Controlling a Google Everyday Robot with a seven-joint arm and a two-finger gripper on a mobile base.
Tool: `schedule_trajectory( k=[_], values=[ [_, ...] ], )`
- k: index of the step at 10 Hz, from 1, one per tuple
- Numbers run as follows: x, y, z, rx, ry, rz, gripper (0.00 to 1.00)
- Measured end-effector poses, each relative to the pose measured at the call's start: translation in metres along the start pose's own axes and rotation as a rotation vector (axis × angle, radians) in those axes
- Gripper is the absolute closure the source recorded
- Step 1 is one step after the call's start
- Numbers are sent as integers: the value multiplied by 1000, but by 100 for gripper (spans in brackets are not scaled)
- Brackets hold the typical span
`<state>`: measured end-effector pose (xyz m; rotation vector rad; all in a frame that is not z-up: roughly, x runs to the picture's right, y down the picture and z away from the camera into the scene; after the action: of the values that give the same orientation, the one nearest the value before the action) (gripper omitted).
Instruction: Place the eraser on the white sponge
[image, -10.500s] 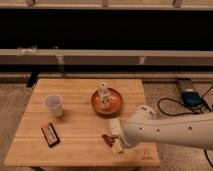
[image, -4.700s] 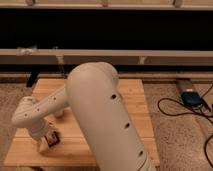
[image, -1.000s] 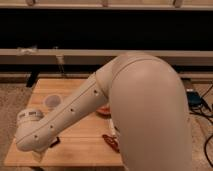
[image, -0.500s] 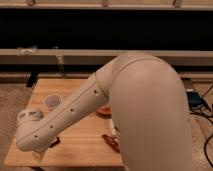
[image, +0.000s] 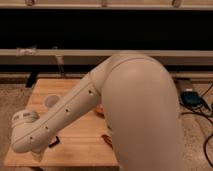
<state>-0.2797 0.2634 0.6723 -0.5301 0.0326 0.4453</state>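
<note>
The eraser (image: 54, 144) shows as a small dark block with a red-orange edge. It lies on the wooden table (image: 80, 150) near the front left corner, partly covered by my arm. My gripper (image: 35, 155) hangs at the end of the wrist just left of the eraser, low over the table's front left edge and mostly hidden by the wrist. It is open and I see nothing held in it. The white sponge is hidden behind my arm.
My bulky white arm (image: 130, 110) covers the middle and right of the table. A translucent cup (image: 50, 101) peeks out at the back left. A slim red tool (image: 106, 140) and a sliver of an orange plate (image: 99, 109) show beside the arm. Cables and a blue device (image: 190, 98) lie on the floor at right.
Over the earlier frames the arm swept from the right front across the table to the front left corner by the eraser. During the last second the arm has shifted slightly further left.
</note>
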Motion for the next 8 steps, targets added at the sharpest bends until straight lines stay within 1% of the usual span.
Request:
schedule_trajectory(
  k=[2,4,7,8],
  values=[
    [-8,-7,9,32,35,-8,20],
    [-22,-11,20,45,65,-21,20],
    [-38,-25,43,49,116,-26,20],
    [-41,-26,49,48,126,-29,20]
  ],
)
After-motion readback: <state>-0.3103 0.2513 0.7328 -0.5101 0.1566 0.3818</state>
